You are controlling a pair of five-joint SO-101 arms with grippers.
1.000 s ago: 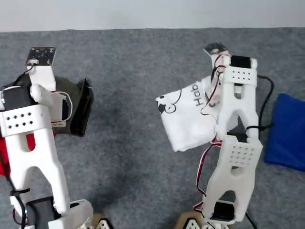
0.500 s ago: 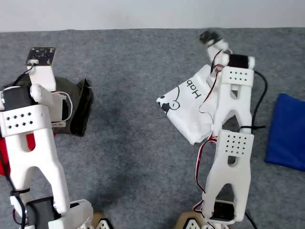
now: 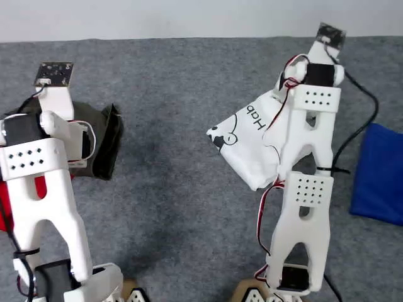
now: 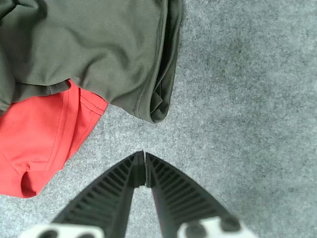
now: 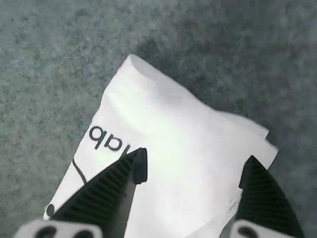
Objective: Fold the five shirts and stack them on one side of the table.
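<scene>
White shirt with black print (image 5: 173,144) lies right of centre on the grey felt surface (image 3: 170,189). My right hand (image 5: 195,168) hangs over it, fingers spread wide, gripping nothing. My left hand (image 4: 144,161) is closed and empty beside the dark olive shirt (image 4: 99,49), which overlaps a red shirt (image 4: 39,129) at the left. A blue shirt (image 3: 380,173) lies at the right edge.
</scene>
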